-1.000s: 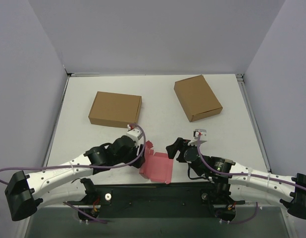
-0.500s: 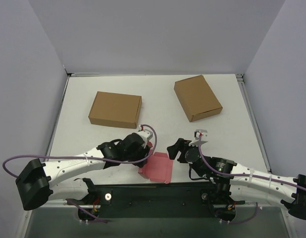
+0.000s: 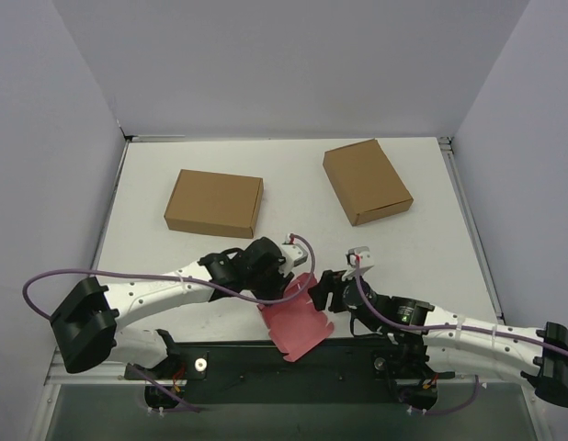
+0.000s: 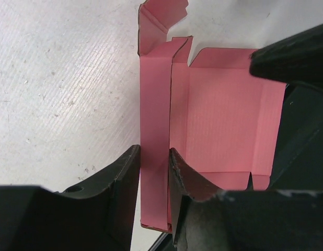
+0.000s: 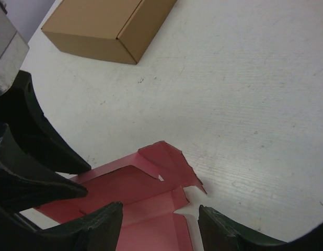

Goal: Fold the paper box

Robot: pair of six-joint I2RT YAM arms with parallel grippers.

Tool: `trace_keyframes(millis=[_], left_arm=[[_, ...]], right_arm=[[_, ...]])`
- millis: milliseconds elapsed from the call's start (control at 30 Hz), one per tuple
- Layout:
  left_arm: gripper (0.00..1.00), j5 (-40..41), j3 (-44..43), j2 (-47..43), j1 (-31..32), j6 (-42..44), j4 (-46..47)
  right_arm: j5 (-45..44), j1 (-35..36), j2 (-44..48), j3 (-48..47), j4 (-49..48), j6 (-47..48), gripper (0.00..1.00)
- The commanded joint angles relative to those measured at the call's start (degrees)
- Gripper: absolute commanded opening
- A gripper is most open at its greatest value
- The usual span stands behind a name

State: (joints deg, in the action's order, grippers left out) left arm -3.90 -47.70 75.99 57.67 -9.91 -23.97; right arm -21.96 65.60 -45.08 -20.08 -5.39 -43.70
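The pink thin-card paper box [image 3: 293,323] lay half-formed at the near edge of the white tabletop [image 3: 293,184], between the two arms, with its near end reaching over the black rail at their bases. The left fingers [image 4: 125,183] stood narrowly apart on either face of one long side wall [image 4: 153,104] and looked to touch it on both sides, so I judged them closed on that wall, though how firmly could not be told. The right fingers [image 5: 99,230] were spread wide above the opposite corner of the sheet, by a loose end tab [image 5: 166,157], and held nothing. The step in hand seemed to be raising and doubling over that side wall. To do it well, the pinch should probably sit low, close to the crease, and turn about the crease line rather than pull, since card this thin would buckle or slide. The right fingers would likely serve best pressing the floor panel down, which would also stop the box creeping further off the edge. The end tab probably needed tucking inside before the wall was pressed home. Further back, two closed brown cardboard boxes [image 3: 213,202] lay well apart from the work.
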Motion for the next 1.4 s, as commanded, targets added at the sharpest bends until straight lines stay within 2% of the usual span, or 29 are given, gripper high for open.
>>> trace_keyframes(millis=[0,133,333,667,900,1133,1367], left_arm=[[0.36,-1.99,-2.83,1.00,0.25,5.69,-0.12],[0.36,-2.16,-2.05,0.31,0.43,6.13,0.23],[0.36,-1.11,-2.04,-0.05,0.87,6.40,0.06],[0.36,-0.05,-2.04,-0.31,1.39,6.48,-0.12],[0.36,0.12,-2.13,-0.22,1.57,6.66,-0.38],[0.36,0.30,-2.13,-0.14,1.66,6.66,-0.29],[0.36,0.38,-2.31,0.04,1.83,6.66,-0.38]], right_arm=[[7.71,-0.39,-3.34,0.21,-7.35,6.08,0.58],[6.84,-0.39,-8.43,0.82,-8.40,5.03,0.52],[6.13,-1.18,-11.43,2.14,-10.16,4.77,0.50],[7.63,-2.58,-19.07,2.68,-16.49,4.94,0.38],[7.63,-2.76,-25.40,0.92,-17.82,5.38,0.38],[7.02,-2.06,-26.29,1.00,-19.93,6.35,0.32],[-1.24,3.73,-25.32,-0.75,-17.73,8.63,0.21]])
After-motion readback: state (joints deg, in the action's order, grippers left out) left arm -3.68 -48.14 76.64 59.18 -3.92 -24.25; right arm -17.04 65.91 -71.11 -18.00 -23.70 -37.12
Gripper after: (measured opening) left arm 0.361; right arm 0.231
